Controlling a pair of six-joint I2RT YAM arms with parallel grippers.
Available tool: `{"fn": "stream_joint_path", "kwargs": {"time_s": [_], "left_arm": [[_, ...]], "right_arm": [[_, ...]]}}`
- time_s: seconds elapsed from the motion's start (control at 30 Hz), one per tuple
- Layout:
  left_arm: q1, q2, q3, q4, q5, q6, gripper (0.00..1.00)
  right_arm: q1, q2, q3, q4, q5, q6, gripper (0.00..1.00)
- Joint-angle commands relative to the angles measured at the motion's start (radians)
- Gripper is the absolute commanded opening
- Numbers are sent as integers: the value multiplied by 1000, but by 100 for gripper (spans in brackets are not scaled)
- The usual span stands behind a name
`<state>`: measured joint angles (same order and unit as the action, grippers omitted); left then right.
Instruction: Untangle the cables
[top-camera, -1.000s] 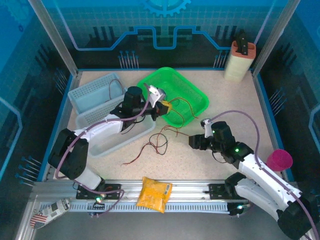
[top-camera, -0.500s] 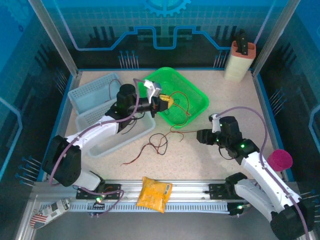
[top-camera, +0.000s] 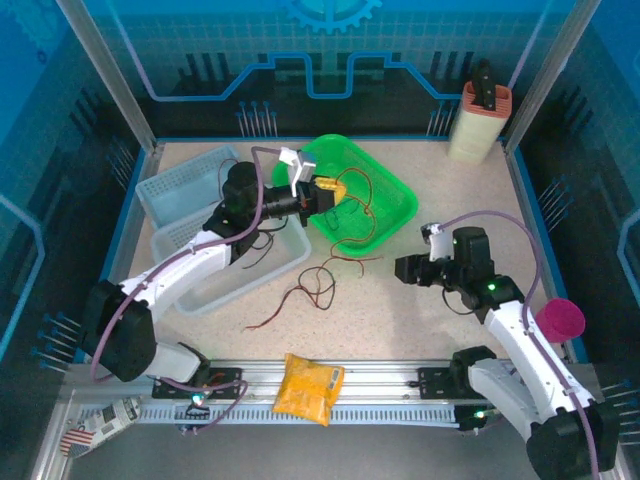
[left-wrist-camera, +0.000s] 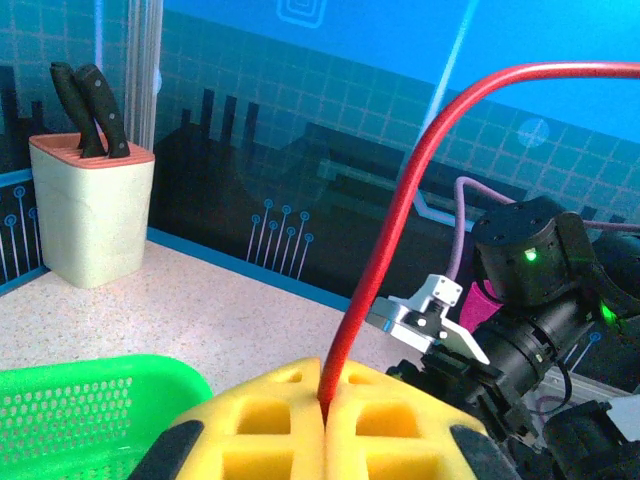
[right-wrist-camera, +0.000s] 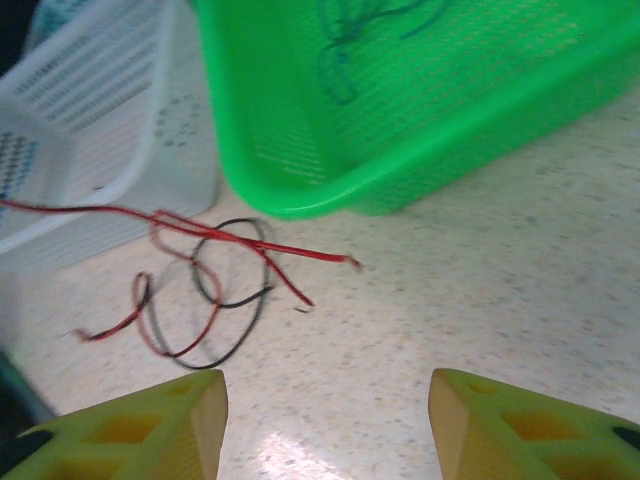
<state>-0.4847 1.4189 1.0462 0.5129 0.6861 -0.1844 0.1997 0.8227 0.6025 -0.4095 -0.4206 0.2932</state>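
Cables (right-wrist-camera: 215, 285) beside green basket (right-wrist-camera: 430, 150) rim

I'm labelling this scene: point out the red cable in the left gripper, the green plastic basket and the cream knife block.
red cable (left-wrist-camera: 383, 255), left wrist view, rising stretch.
green plastic basket (top-camera: 392, 183), top external view, right rim.
cream knife block (left-wrist-camera: 90, 215), left wrist view, front face.

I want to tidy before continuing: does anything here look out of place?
Yes. A yellow packet lies on the metal rail at the near edge, off the table. Loose cables sprawl tangled beside the green basket; the left gripper pinches a red cable.
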Motion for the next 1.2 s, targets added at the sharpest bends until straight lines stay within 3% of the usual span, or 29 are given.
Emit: {"fn": "stream_joint_path", "kwargs": {"time_s": [0.0, 0.1, 0.2, 0.5, 0.63, 0.9, 1.17], "left_arm": [[-3, -9, 42, 18, -13, -12, 0], [-3, -4, 53, 4, -14, -6, 0], [-3, 0, 54, -5, -13, -3, 0], [-2, 2, 54, -7, -4, -3, 0], [-2, 7, 58, -4, 10, -9, 0], [-3, 5, 48, 18, 30, -18, 0], [-3, -5, 53, 7, 36, -15, 0]], "right_arm": [[-7, -13, -40, 79, -216, -22, 56], [13, 3, -60, 120, -239, 10, 55], [47, 3, -51, 107, -172, -21, 54], [154, 52, 1, 77, 41, -263, 51], [186, 144, 9, 115, 10, -242, 48], [271, 319, 23, 220, 77, -183, 46], [300, 360, -68, 418, 165, -117, 44]]}}
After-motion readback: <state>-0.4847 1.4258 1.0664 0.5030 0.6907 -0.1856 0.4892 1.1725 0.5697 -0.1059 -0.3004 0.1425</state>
